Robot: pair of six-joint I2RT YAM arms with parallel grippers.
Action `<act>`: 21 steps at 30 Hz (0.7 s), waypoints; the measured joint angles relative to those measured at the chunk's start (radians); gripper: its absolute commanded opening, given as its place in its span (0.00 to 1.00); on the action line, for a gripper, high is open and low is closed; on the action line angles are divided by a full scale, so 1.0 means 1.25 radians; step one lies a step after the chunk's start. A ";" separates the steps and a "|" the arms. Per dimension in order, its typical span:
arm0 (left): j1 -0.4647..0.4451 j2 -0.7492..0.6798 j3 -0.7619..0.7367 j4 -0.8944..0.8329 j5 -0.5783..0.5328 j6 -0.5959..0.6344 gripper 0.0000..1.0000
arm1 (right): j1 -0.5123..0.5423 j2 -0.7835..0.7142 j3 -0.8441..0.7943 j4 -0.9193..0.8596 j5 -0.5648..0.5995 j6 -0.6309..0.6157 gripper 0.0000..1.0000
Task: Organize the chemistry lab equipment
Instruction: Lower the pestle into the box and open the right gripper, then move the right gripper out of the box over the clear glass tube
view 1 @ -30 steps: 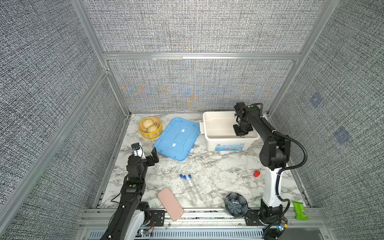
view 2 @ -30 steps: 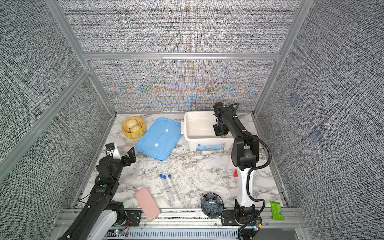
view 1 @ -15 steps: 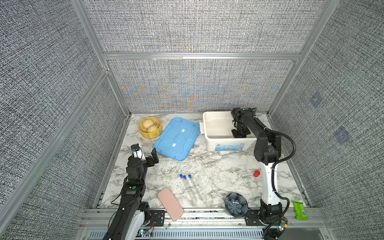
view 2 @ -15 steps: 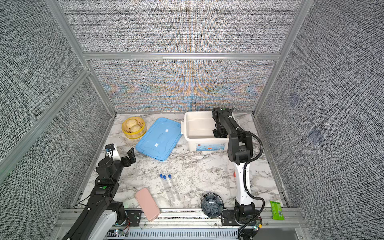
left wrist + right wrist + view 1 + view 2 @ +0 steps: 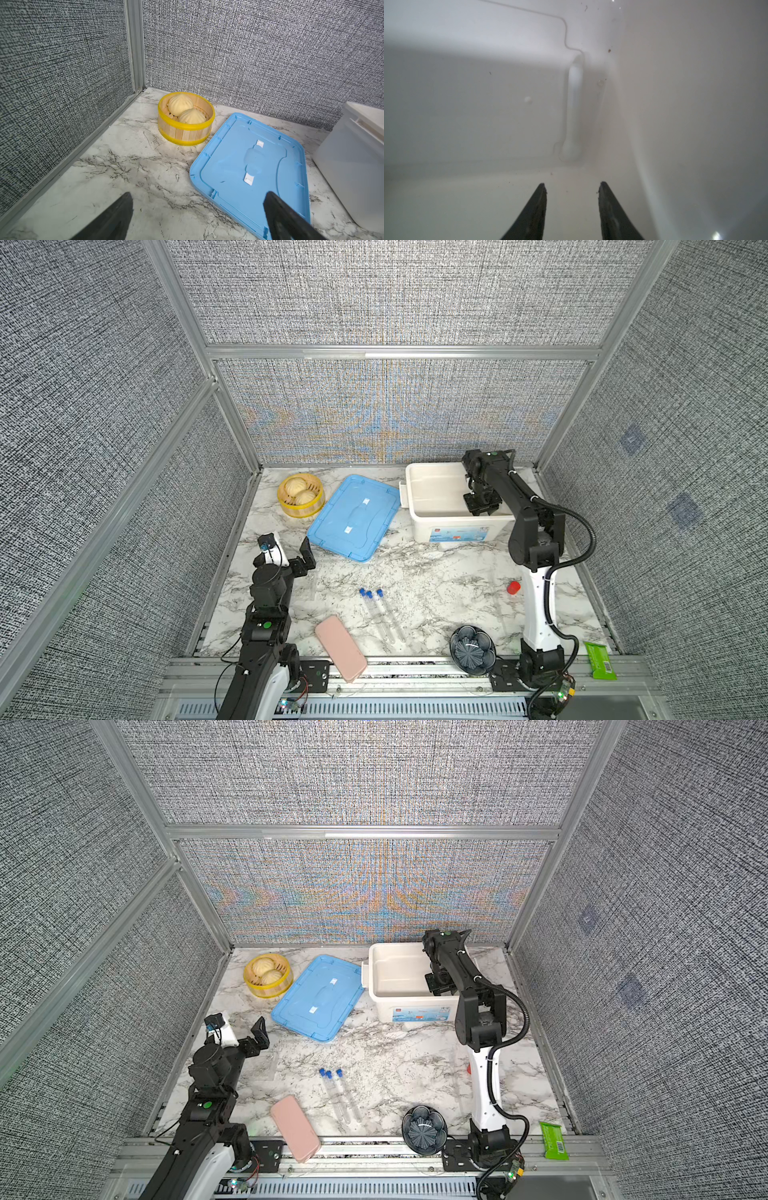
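R claw point(image 5: 571, 187) inside white bin point(image 5: 440, 531), jaws part open, empty; pestle point(image 5: 574, 108) lies loose on bin floor just ahead, prob. stowed there. L claw point(image 5: 198, 194) wide open, empty.

No text is legible in any view.

- White bin point(image 5: 501, 528): a printed label point(image 5: 456, 534) sits on its front wall and shows in both top views. It has a small red mark at the left end and a blue picture near the middle. The print is too small to read.
- Green packet point(image 5: 599, 659), on the front rail at the right: it carries a barcode point(image 5: 607, 665), but the digits are unreadable.
- Blue lid point(image 5: 353, 516), on the table: it has two white tabs point(image 5: 365, 501), both blank.
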 measured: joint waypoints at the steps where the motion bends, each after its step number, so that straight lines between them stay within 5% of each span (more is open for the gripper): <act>1: 0.000 0.003 0.000 -0.001 0.000 0.000 0.99 | 0.002 -0.007 -0.002 0.001 0.000 0.005 0.42; 12: 0.000 0.016 0.000 0.005 -0.002 0.000 0.99 | 0.028 -0.188 -0.052 0.025 0.005 0.039 0.42; 21: 0.000 0.050 0.015 0.004 -0.001 0.000 0.99 | 0.047 -0.527 -0.312 0.134 -0.009 0.092 0.42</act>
